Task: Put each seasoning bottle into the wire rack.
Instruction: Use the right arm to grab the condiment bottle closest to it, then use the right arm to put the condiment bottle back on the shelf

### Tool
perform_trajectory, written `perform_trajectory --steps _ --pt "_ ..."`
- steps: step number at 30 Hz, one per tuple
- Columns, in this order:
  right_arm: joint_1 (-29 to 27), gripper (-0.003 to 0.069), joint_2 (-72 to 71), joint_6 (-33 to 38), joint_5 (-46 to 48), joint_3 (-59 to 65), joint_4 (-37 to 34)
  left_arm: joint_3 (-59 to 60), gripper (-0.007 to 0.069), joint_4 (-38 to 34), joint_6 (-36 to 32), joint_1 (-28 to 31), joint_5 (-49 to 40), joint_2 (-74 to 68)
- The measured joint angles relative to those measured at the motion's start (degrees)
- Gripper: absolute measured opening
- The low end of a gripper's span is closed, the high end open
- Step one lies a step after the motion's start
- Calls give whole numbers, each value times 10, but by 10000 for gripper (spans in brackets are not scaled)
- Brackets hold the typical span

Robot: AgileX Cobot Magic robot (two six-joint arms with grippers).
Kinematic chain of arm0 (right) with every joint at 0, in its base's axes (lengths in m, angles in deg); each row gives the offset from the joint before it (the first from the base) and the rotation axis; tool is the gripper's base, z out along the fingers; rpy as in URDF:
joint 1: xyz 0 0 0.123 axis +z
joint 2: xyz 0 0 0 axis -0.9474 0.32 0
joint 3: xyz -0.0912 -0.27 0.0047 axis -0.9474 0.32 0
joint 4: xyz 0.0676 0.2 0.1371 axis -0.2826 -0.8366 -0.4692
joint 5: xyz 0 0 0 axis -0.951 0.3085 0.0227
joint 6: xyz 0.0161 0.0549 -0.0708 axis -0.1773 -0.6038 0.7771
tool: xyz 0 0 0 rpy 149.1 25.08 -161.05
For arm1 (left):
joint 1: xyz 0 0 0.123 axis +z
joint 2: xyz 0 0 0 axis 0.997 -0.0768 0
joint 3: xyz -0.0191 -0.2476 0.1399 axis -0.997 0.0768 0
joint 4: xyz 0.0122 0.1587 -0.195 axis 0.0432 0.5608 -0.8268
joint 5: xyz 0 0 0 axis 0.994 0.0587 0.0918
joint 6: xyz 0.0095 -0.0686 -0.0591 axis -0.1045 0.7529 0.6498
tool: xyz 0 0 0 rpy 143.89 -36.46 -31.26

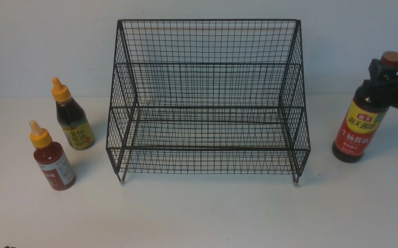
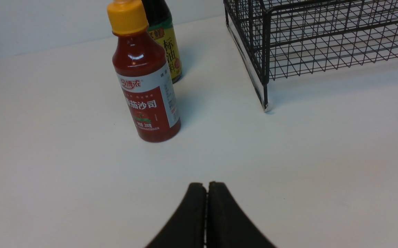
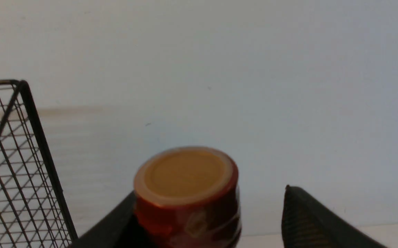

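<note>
The tall dark bottle (image 1: 360,119) with a brown cap (image 3: 185,175) and a red-yellow label stands on the table right of the wire rack (image 1: 205,100). My right gripper (image 1: 393,69) is open around its neck; in the right wrist view (image 3: 208,193) one finger touches the cap and the other stands apart from it. The red-sauce bottle (image 1: 52,162) and the dark yellow-label bottle (image 1: 71,119) stand left of the rack. My left gripper (image 2: 206,184) is shut and empty, low over the table, short of the red-sauce bottle (image 2: 145,86).
The white table (image 1: 199,213) ends at a pale wall behind the rack. The rack's front left foot (image 2: 266,106) stands right of the two small bottles. Both rack tiers hold nothing.
</note>
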Motion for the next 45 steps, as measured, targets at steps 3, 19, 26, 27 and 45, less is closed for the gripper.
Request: perform_trajectory --steps 3,19,26,27,45 --pt "0 335 14 0 -8 0 11 0 -12 0 0 0 0 0" --pt "0 272 -117 -71 170 -50 140 0 -12 0 0 0 0 0" --pt "14 272 -211 -174 211 -155 200 0 -12 0 0 0 0 0" --pt "21 272 -213 -195 211 -169 212 0 -12 0 0 0 0 0" --pt "153 272 -27 -302 189 -291 305 0 -12 0 0 0 0 0"
